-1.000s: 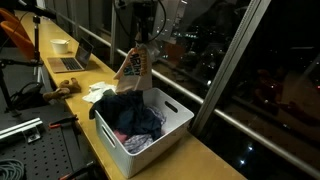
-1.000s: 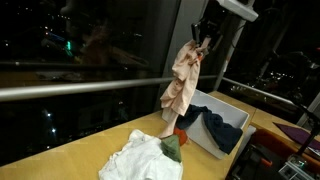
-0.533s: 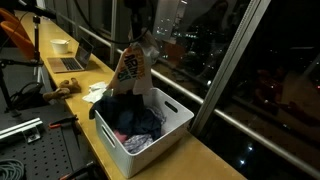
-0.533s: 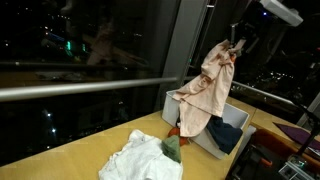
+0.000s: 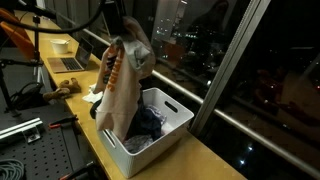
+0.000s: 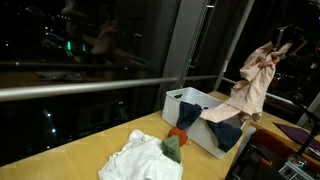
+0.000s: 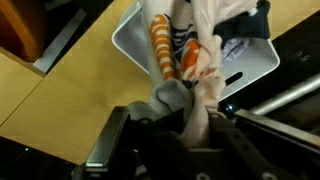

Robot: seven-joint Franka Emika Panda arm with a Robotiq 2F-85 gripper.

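Right, in an exterior view the claw (image 5: 127, 36) is closed tight around the bunched top of a pale, orange-striped garment (image 5: 120, 90). It drapes at the 10 o'clock side of the white bin (image 5: 178, 122), beside the dark clothes (image 5: 147, 125). I judge this a mid-air carry, and the next move calls for releasing the garment.

In an exterior view from across the table, the garment (image 6: 252, 88) hangs out at 2 o'clock from the bin (image 6: 180, 103), an offset the first angle hides.

The wrist view also shows the grip itself: fingers (image 7: 160, 100) pinching fabric, with the bin at 12 o'clock.
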